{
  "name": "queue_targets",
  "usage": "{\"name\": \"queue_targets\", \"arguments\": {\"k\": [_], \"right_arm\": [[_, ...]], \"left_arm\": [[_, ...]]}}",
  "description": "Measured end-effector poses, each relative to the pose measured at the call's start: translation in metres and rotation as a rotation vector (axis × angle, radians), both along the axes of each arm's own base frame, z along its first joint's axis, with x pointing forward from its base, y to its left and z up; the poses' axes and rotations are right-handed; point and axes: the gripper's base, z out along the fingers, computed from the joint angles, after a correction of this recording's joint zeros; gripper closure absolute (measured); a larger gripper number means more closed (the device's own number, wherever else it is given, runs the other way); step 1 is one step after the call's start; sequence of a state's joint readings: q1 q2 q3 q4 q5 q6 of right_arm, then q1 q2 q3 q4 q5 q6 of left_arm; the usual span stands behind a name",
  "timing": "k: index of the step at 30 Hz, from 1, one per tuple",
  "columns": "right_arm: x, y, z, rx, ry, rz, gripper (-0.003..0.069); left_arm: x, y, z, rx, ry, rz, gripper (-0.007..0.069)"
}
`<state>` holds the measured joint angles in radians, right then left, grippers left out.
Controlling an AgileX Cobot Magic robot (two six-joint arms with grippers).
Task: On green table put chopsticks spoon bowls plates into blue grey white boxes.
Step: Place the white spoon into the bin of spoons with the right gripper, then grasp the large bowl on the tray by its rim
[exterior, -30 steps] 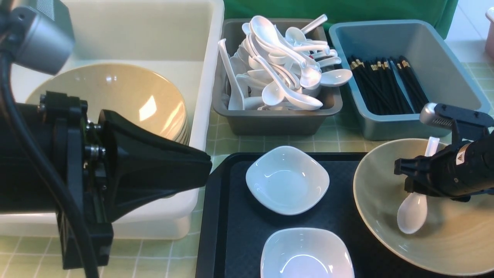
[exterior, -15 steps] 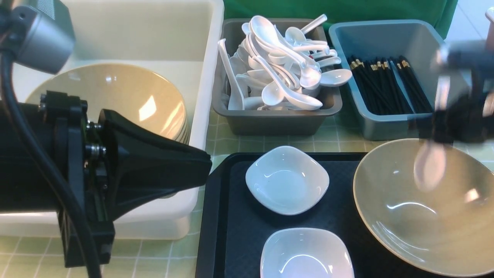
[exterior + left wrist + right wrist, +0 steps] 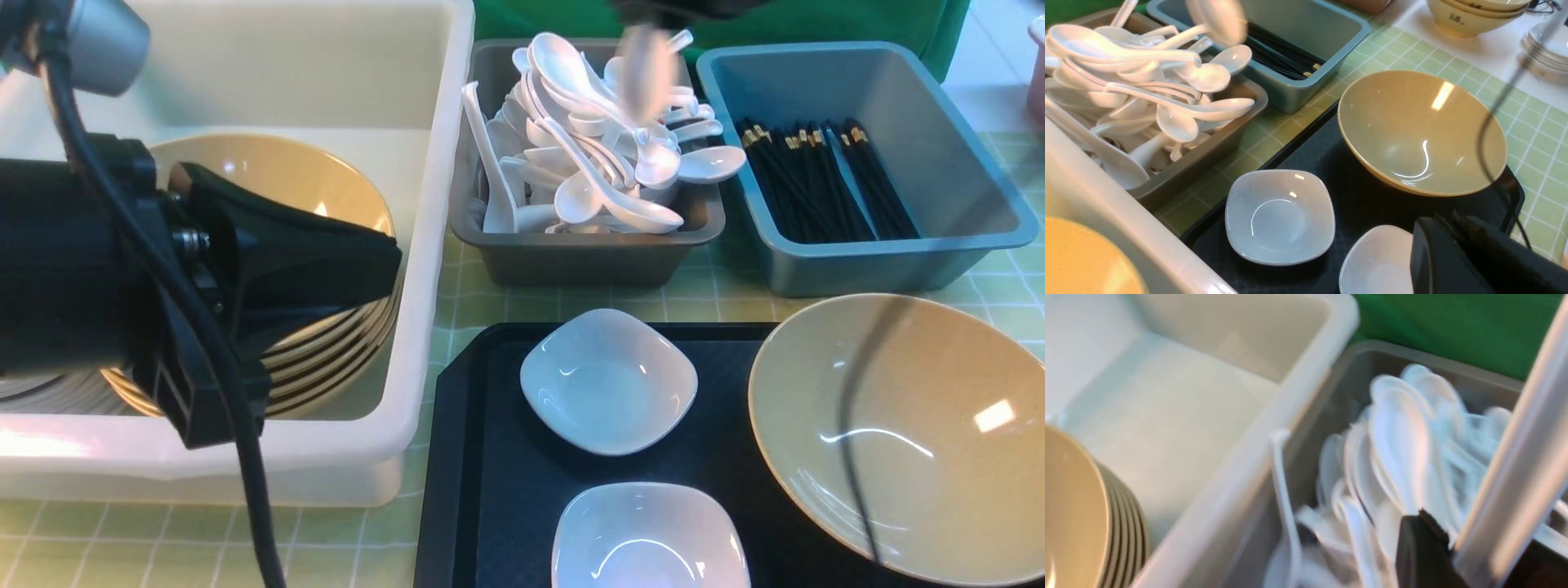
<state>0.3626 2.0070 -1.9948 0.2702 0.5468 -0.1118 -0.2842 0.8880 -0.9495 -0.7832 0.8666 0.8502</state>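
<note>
Three plastic boxes line the far edge of the green checked counter (image 3: 718,302). The white box (image 3: 445,163) fills the far left corner, the grey box (image 3: 571,257) sits mid-edge, and the blue box (image 3: 882,265) is toward the far right corner. All three are rectangular with rounded rims.

The white box holds one nested stack of glossy tan bowls (image 3: 310,188), with at least five rims showing. The grey box is heaped with white soup spoons (image 3: 588,163), smooth and deep-scooped and too tangled to count. The blue box holds a bundle of thin black chopsticks (image 3: 816,180) with gold-banded ends.

At the near edge lies one black textured tray (image 3: 490,457). It carries two small white dishes (image 3: 608,380) (image 3: 649,539), square with rounded corners, and one wide, shallow tan bowl (image 3: 939,457) with a shiny inside.

One white spoon (image 3: 645,73) hangs blurred over the far side of the grey box, scoop down, above the heap. The right end effector (image 3: 1478,555) is clenched on its flat handle. The left end effector (image 3: 384,265), a black wedge, is clenched on nothing over the white box beside the stacked bowls.
</note>
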Motion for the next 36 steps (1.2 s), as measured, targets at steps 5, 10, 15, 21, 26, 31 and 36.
{"name": "queue_targets", "arguments": {"k": [5,10,15,21,26,31,36], "right_arm": [[0.046,0.027,-0.041,0.084,0.064,0.033,0.0487],[0.057,0.046,-0.067,0.091,0.092,0.064,0.0487],[0.056,0.048,-0.066,0.081,0.091,0.079,0.0469],[0.052,0.046,-0.066,0.048,0.117,0.102,0.0322],[0.035,0.033,-0.033,-0.026,0.107,0.174,0.0242],[0.009,-0.005,0.027,-0.036,0.041,0.155,0.0237],[-0.069,-0.057,0.103,-0.096,-0.067,0.146,0.0237]], "left_arm": [[0.000,0.000,0.000,0.002,-0.002,0.002,0.0626],[0.000,0.000,0.000,0.005,0.000,-0.001,0.0626],[-0.001,0.000,-0.001,0.010,0.005,-0.007,0.0626],[-0.001,0.000,-0.001,0.008,0.012,-0.006,0.0626],[-0.002,0.000,-0.002,0.009,0.023,-0.012,0.0626],[-0.002,0.000,-0.002,0.010,0.027,-0.015,0.0626],[-0.001,-0.001,-0.002,-0.009,0.054,0.004,0.0626]]}}
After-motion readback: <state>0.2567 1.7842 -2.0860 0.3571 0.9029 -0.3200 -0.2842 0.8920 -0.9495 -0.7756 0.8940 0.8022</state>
